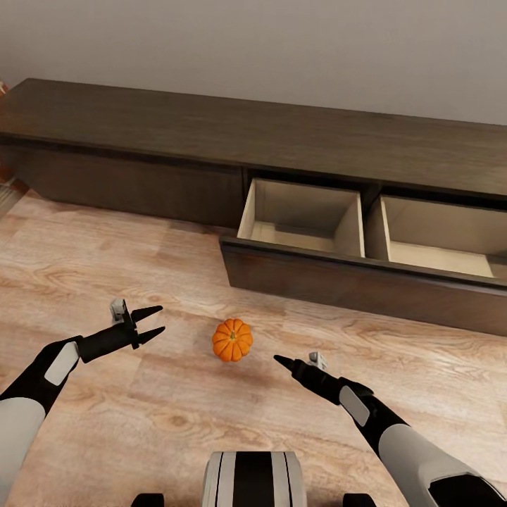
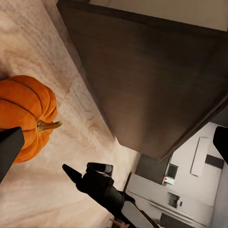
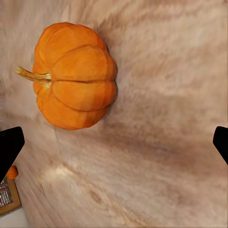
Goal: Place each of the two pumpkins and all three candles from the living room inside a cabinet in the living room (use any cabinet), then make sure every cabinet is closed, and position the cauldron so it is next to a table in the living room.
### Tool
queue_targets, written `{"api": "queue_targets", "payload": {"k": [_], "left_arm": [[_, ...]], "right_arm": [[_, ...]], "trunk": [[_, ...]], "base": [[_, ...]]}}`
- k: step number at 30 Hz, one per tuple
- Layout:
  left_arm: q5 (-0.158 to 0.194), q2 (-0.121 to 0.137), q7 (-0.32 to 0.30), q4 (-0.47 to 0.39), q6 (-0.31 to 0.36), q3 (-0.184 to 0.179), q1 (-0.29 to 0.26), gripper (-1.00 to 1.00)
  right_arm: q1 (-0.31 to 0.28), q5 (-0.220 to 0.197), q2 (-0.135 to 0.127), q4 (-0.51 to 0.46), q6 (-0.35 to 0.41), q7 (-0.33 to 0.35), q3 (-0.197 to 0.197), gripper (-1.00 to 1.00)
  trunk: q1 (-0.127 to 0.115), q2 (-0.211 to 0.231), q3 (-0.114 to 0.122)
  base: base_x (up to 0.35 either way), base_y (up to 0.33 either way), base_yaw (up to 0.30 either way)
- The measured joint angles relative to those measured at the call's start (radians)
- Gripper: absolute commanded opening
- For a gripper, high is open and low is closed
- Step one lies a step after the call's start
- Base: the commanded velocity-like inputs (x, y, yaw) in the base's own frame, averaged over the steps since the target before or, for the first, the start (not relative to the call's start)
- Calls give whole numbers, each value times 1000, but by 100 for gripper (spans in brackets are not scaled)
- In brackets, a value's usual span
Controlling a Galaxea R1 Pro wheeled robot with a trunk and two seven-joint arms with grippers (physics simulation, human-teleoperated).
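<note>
**Kid:** Where is the pumpkin?

**Me:** The small round orange pumpkin with ribs and a short stem (image 1: 232, 339) sits on the light wood plank floor (image 1: 105, 436). It is between my two hands, just in front of the long, low dark brown wood cabinet (image 1: 211, 134). One drawer with a pale beige inside (image 1: 303, 218) is pulled out, and nothing is in it.

**Kid:** Are your hands open?

**Me:** My left hand (image 1: 153, 324) is open, with nothing in it. My right hand (image 1: 285, 362) points at the pumpkin. From my head its fingers look like one tip, but the right wrist view has them at both edges, so I think it is open too.

**Kid:** How will you pick it up?

**Me:** I think it is light and hard, and a bit slippery because it is so round. I would squeeze it across its fat middle, in the grooves, not by the thin stem (image 3: 33, 75).

**Kid:** Do the wrist views help?

**Me:** Yes. They show which way the stem points, sideways. My head view shows the open drawer, and my right wrist view does not.
</note>
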Motion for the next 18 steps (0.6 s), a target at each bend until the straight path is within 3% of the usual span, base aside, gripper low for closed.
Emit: {"api": "queue_targets", "payload": {"k": [7, 18], "left_arm": [[0, -1, 0, 8, 0, 0, 0, 100], [1, -1, 0, 30, 0, 1, 0, 100]], "right_arm": [[0, 0, 0, -9, -1, 7, 1, 100], [0, -2, 1, -8, -1, 8, 1, 100]], "trunk": [[0, 0, 0], [0, 0, 0]], "base": [[0, 37, 0], [47, 242, 0]]}}
